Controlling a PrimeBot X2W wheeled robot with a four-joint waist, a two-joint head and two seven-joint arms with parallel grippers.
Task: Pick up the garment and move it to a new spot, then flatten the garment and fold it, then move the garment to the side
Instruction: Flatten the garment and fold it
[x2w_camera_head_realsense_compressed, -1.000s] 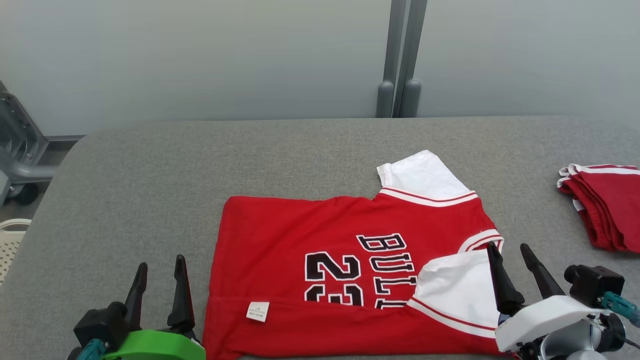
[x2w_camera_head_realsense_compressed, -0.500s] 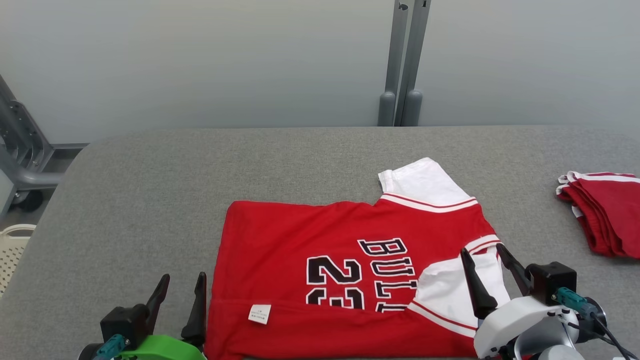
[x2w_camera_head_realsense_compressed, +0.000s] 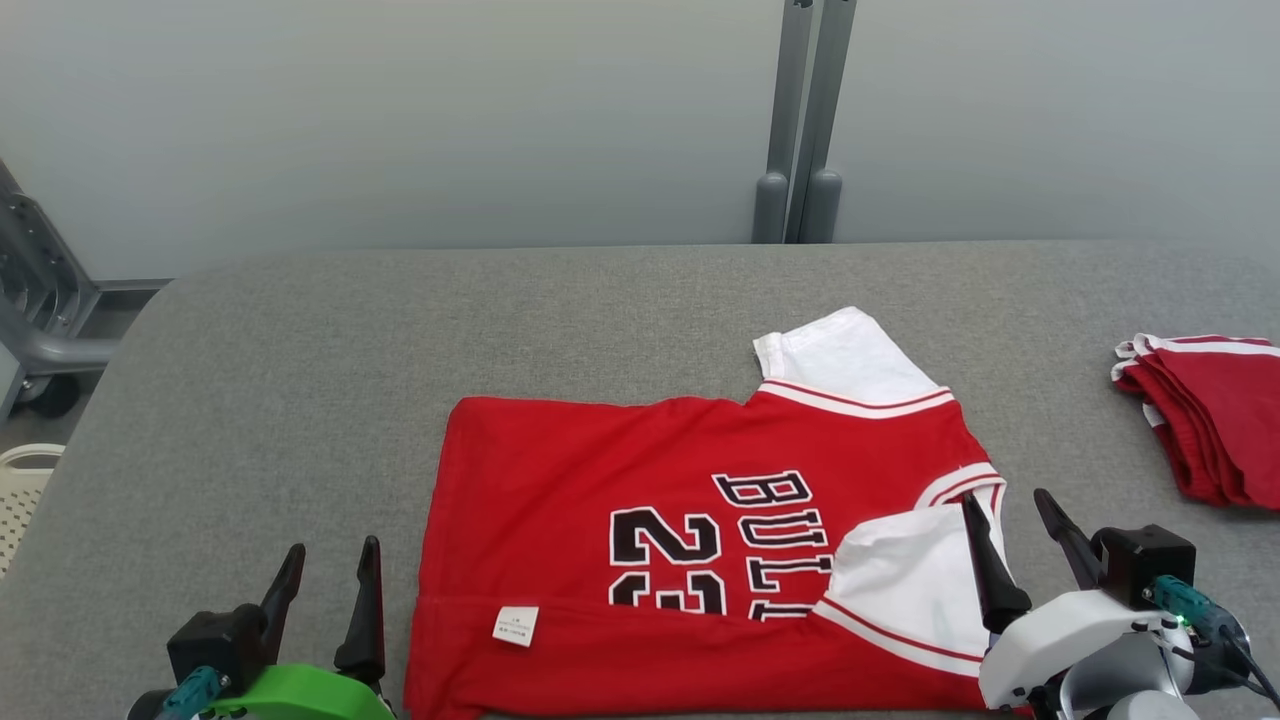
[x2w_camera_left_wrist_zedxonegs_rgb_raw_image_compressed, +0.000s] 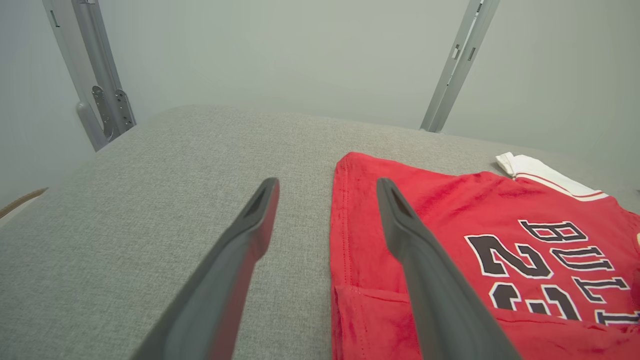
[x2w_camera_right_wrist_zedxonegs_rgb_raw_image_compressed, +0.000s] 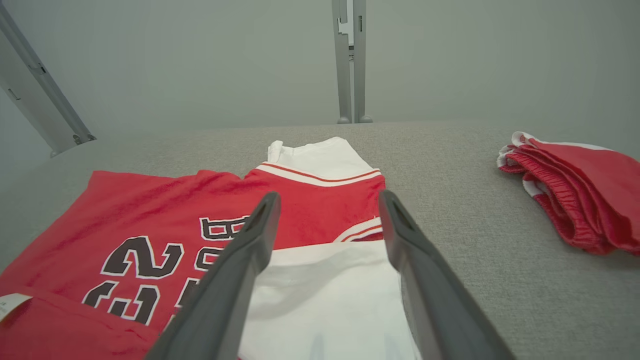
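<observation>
Red jersey (x2w_camera_head_realsense_compressed: 680, 500) lies flat on the grey table (x2w_camera_head_realsense_compressed: 300, 350), front edge folded over. Left gripper (x2w_camera_head_realsense_compressed: 335, 545) is just beside its hem and right gripper (x2w_camera_head_realsense_compressed: 1005, 495) is over the white sleeve. Both have jaws spread and hold nothing. Folded red shorts (x2w_camera_head_realsense_compressed: 1210, 420) sit well off to the right.

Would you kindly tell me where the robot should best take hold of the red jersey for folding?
Probably the jersey at its near folded edge, from the robot's side: it lies flat there, doubled over, and the open left gripper and right gripper stand by both near corners.
</observation>
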